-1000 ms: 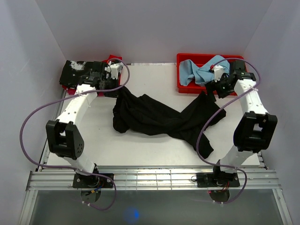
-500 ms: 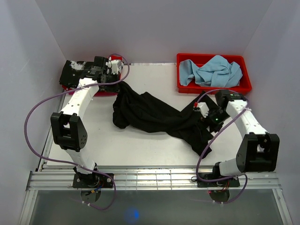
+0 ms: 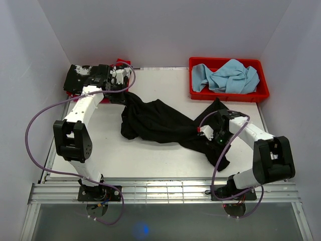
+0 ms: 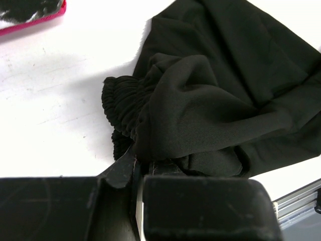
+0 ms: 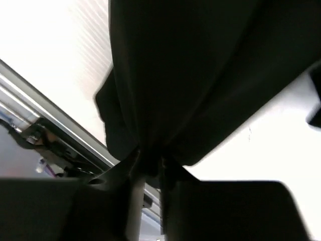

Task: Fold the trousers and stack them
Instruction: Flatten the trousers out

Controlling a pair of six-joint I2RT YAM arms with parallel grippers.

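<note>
Where the white counter (image 3: 150, 155) ends, plain pale walls close it in on the left, right and far sides, and a metal rail (image 3: 160, 191) runs along its near edge. A red bin (image 3: 225, 98) at the far right holds a crumpled light-blue cloth (image 3: 228, 76). A red tray (image 3: 120, 63) at the far left carries a black garment with white splotches (image 3: 80, 75).

The trousers (image 3: 160, 123) sprawl rumpled across the middle of the counter, from beside the far-left tray down toward the near right. They are plain matte black, soft and deeply creased, with a gathered elastic waistband (image 4: 120, 100) bunched at the left end.

The left jaws are pinched narrow on fabric just beside that waistband. The right jaws are clamped on a fold at the right end. Any lettering on the arms is too small to read.
</note>
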